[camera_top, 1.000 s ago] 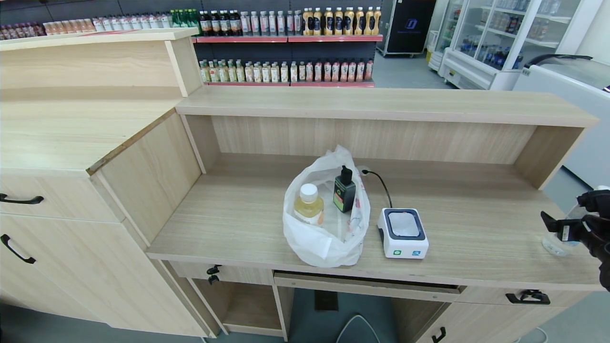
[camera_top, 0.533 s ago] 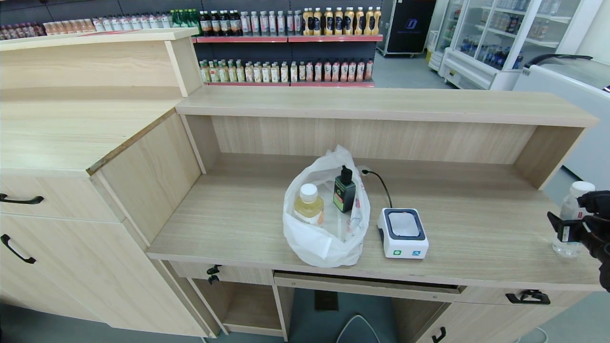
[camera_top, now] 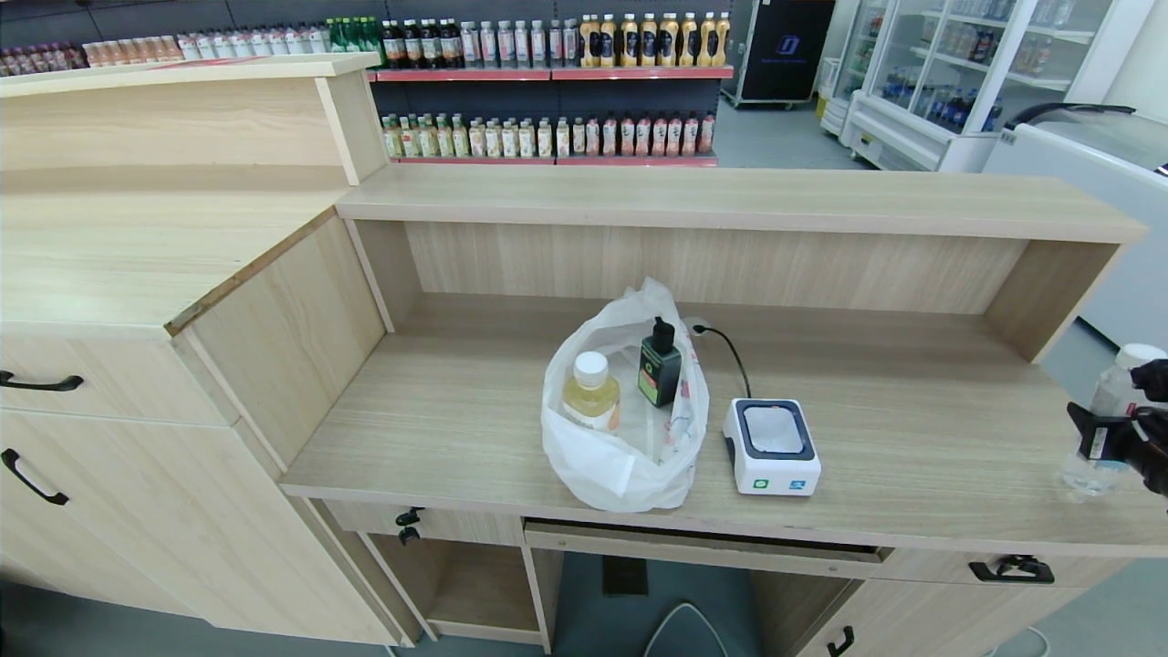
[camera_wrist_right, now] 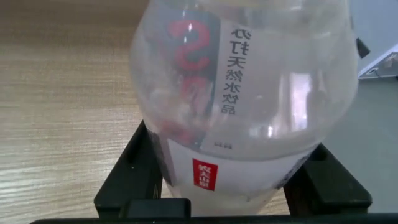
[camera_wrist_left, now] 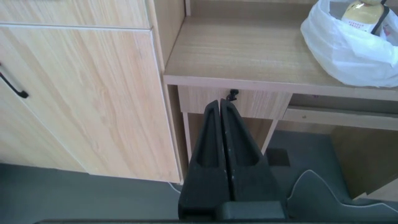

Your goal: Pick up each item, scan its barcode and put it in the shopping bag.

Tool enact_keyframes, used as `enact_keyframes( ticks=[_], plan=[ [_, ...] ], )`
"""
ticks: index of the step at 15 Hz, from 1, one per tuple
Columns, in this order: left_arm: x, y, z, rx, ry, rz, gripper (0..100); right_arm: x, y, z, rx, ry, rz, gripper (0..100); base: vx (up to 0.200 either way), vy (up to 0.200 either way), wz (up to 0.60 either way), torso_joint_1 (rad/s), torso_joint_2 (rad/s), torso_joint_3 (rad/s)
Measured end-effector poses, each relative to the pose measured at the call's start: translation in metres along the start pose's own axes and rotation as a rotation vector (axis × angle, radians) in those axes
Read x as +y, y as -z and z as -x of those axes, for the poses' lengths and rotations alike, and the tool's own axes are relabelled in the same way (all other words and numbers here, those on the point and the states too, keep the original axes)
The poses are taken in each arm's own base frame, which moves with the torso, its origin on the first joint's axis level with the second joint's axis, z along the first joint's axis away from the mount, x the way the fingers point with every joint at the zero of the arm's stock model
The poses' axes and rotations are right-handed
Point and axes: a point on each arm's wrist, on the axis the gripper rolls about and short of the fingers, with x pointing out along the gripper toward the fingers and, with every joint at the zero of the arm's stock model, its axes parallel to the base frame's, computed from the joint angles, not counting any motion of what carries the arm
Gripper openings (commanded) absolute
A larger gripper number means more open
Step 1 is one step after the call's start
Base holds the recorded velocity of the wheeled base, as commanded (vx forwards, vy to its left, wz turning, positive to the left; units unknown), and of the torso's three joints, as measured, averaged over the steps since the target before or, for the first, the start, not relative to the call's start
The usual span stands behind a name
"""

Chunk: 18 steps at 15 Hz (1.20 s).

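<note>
A clear water bottle [camera_top: 1115,394] with a white cap stands tilted at the counter's far right end, and my right gripper [camera_top: 1118,440] is shut on its middle. In the right wrist view the water bottle [camera_wrist_right: 249,93] sits between the two black fingers [camera_wrist_right: 134,171], over the wooden top. The white shopping bag [camera_top: 630,461] stands mid-counter and holds a yellow drink bottle [camera_top: 590,391] and a dark green bottle [camera_top: 659,367]. The white scanner [camera_top: 772,445] sits just right of the bag. My left gripper [camera_wrist_left: 221,107] hangs shut and empty below the counter's left front corner.
The counter [camera_top: 912,429] has a raised back shelf and side walls. A black cable [camera_top: 730,351] runs from the scanner toward the back. Drawers with black handles [camera_top: 1008,570] sit under the front edge. The shopping bag [camera_wrist_left: 348,46] lies above and beyond my left gripper.
My right gripper has closed on the water bottle. The bottle's cap has risen and moved right. The bag, scanner and left arm have not moved.
</note>
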Motion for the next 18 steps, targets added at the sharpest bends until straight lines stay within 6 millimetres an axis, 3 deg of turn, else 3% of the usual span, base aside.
enact_keyframes(
  ticks=[2, 5, 8, 10, 12, 14, 18],
  plan=[
    [0.0, 0.0, 0.0, 0.0, 0.0, 0.001, 0, 0.003, -0.03, 0.013, 0.039, -0.027, -0.113, 0, 0.0, 0.0, 0.0, 0.0, 0.0, 0.0],
    [0.0, 0.0, 0.0, 0.0, 0.0, 0.001, 0, 0.026, -0.098, 0.053, 0.11, -0.145, -0.342, 0, 0.0, 0.0, 0.0, 0.0, 0.0, 0.0],
    [0.0, 0.0, 0.0, 0.0, 0.0, 0.0, 0, 0.089, -0.176, 0.117, 0.132, -0.445, -0.523, 0, 0.0, 0.0, 0.0, 0.0, 0.0, 0.0],
    [0.0, 0.0, 0.0, 0.0, 0.0, 0.0, 0, 0.132, -0.209, 0.161, 0.12, -0.672, -0.544, 0, 0.0, 0.0, 0.0, 0.0, 0.0, 0.0],
    [0.0, 0.0, 0.0, 0.0, 0.0, 0.0, 0, 0.163, -0.227, 0.199, 0.113, -0.866, -0.536, 0, 0.0, 0.0, 0.0, 0.0, 0.0, 0.0],
    [0.0, 0.0, 0.0, 0.0, 0.0, 0.0, 0, 0.181, -0.234, 0.231, 0.122, -1.014, -0.518, 0, 0.0, 0.0, 0.0, 0.0, 0.0, 0.0],
    [0.0, 0.0, 0.0, 0.0, 0.0, 0.0, 0, 0.187, -0.226, 0.276, 0.204, -1.171, -0.469, 0, 0.0, 0.0, 0.0, 0.0, 0.0, 0.0]
  ],
)
